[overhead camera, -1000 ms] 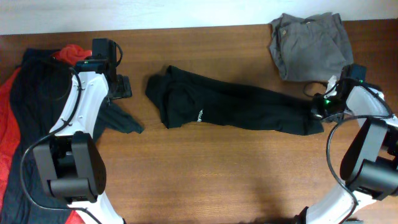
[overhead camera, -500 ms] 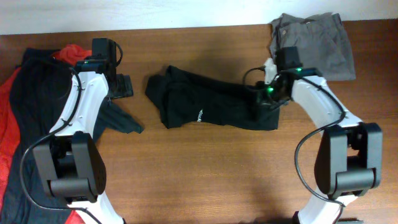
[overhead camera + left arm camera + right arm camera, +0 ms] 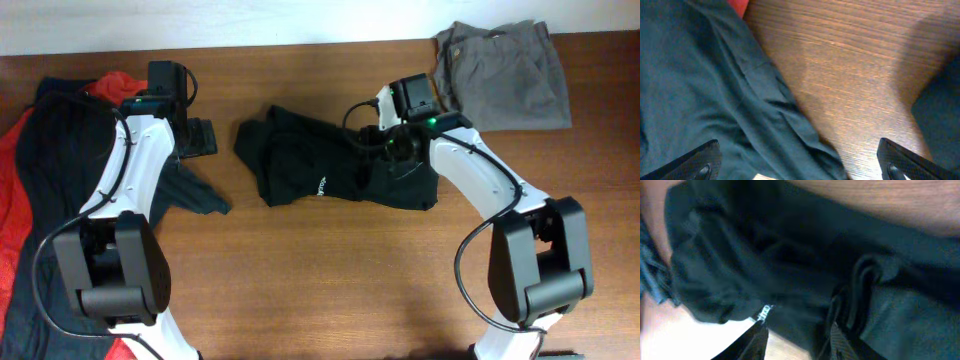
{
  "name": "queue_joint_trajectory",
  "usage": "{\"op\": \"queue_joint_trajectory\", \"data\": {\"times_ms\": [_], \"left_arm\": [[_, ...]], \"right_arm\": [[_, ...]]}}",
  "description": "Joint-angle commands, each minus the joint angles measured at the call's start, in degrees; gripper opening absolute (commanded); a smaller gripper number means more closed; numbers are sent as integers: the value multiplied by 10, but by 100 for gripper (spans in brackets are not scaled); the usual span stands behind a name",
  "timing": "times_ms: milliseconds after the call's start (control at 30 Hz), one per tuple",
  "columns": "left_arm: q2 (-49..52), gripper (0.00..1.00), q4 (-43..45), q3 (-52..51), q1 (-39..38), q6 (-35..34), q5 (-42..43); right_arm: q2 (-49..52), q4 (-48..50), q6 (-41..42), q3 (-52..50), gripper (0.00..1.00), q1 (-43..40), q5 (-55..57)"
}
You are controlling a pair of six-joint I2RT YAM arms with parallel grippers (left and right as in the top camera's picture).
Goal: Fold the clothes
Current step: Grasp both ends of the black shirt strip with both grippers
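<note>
The left arm [image 3: 135, 165] climbs the left side of the overhead frame, its white links running from the base at lower left to the wrist at upper left. The left gripper [image 3: 197, 138] points toward the frame's centre. In the left wrist view its fingers [image 3: 702, 160] sit at the bottom corners, jaws spread wide. The right arm [image 3: 480, 178] arcs from its base at lower right up and leftward to upper centre. The right gripper [image 3: 385, 150] angles down-left, part open above the black garment [image 3: 300, 165].

Brown wood-grain table [image 3: 330, 270]; pale wall strip [image 3: 200, 20] along far edge.
</note>
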Motion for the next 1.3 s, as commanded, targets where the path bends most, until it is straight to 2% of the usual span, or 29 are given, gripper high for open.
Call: {"op": "queue_joint_trajectory", "data": {"times_ms": [0, 167, 400, 700, 733, 767, 800, 867, 967, 1067, 1167, 1267], "left_arm": [[1, 99, 2, 9, 0, -2, 32], [2, 99, 5, 8, -1, 1, 58], [67, 99, 63, 7, 0, 134, 316], [144, 93, 141, 7, 0, 169, 401], [146, 90, 148, 7, 0, 169, 401], [146, 80, 156, 7, 0, 169, 403], [146, 76, 161, 7, 0, 169, 408], [146, 64, 164, 7, -1, 169, 428], [146, 35, 174, 7, -5, 169, 463], [146, 21, 184, 7, -12, 168, 465], [146, 1, 191, 7, -19, 168, 465], [146, 1, 193, 9, -19, 164, 473]], "right_arm": [[3, -42, 3, 47, 46, -12, 8], [3, -136, 3, 72, 45, -29, 111], [3, -162, 2, 72, 46, -30, 143], [3, -178, 1, 72, 45, -33, 144], [3, -181, 1, 72, 45, -36, 145], [3, -186, 1, 72, 45, -42, 145], [3, -188, 1, 72, 45, -46, 145], [3, -197, 1, 72, 40, -67, 151], [3, -207, 3, 72, 39, -101, 155], [3, -209, 2, 68, 39, -125, 151], [3, -200, 0, 58, 39, -139, 134], [3, -172, 0, 37, 39, -143, 110]]}}
